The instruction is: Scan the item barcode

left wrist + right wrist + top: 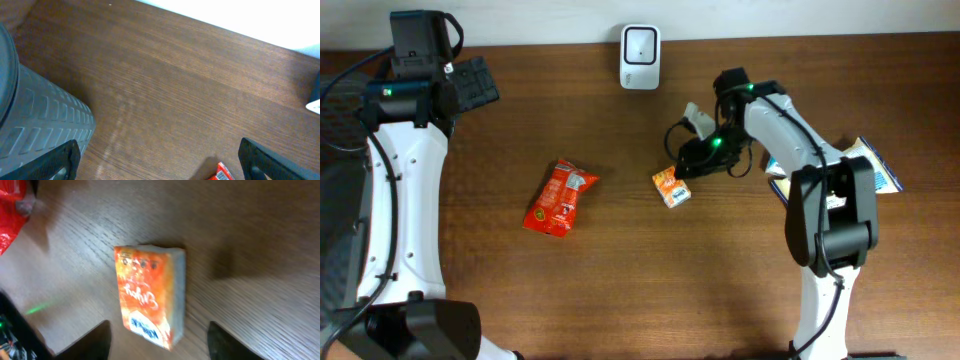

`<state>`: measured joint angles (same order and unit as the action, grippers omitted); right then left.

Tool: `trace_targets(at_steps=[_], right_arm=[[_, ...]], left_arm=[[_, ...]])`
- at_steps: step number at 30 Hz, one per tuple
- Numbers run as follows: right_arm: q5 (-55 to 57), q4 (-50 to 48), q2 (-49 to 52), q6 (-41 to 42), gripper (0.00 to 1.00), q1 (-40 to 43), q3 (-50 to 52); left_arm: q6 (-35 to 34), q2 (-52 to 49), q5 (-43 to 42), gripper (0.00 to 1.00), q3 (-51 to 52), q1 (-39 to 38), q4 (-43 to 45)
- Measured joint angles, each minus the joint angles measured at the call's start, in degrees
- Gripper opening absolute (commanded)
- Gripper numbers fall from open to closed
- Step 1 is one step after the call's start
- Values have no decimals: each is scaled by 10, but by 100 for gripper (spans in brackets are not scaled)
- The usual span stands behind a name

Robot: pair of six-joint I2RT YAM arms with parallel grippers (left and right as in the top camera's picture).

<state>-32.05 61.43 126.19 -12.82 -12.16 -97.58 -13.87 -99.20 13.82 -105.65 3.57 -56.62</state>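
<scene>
A small orange box (pixel 671 187) lies on the wooden table, right of centre. In the right wrist view the orange box (pixel 150 292) lies flat between the fingers of my right gripper (pixel 160 342), which is open, with a gap on each side of the box. In the overhead view my right gripper (pixel 694 158) hovers just above the box's far right corner. A white scanner-like device (pixel 640 44) stands at the back edge. My left gripper (pixel 475 85) stays at the far left, open and holding nothing.
A red snack bag (pixel 558 198) lies left of centre; its corner (pixel 223 173) shows in the left wrist view. Blue and white packets (pixel 868 168) lie at the right, behind the right arm. A grey ribbed object (pixel 40 120) sits by the left gripper.
</scene>
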Motion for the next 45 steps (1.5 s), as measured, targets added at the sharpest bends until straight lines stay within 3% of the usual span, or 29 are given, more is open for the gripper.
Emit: trace_targets(at_steps=[10, 11, 13, 14, 21, 26, 29, 32, 37, 45], right_arm=[[-10, -104, 2, 23, 30, -19, 83], [-10, -103, 2, 24, 18, -19, 84], [-12, -100, 2, 37, 12, -19, 85], [-19, -91, 2, 40, 4, -19, 84], [-101, 74, 0, 24, 4, -12, -17], [-315, 162, -12, -16, 4, -10, -128], [-456, 156, -12, -5, 4, -7, -139], [-518, 106, -12, 67, 4, 10, -141], [-546, 51, -12, 189, 4, 46, -142], [-518, 8, -12, 233, 4, 66, -192]], left_arm=[[0, 0, 1, 99, 0, 0, 1], [0, 0, 1, 99, 0, 0, 1], [0, 0, 1, 99, 0, 0, 1], [0, 0, 2, 99, 0, 0, 1], [0, 0, 2, 99, 0, 0, 1], [0, 0, 1, 99, 0, 0, 0], [0, 0, 2, 99, 0, 0, 1], [0, 0, 2, 99, 0, 0, 0], [0, 0, 2, 99, 0, 0, 1], [0, 0, 2, 99, 0, 0, 1]])
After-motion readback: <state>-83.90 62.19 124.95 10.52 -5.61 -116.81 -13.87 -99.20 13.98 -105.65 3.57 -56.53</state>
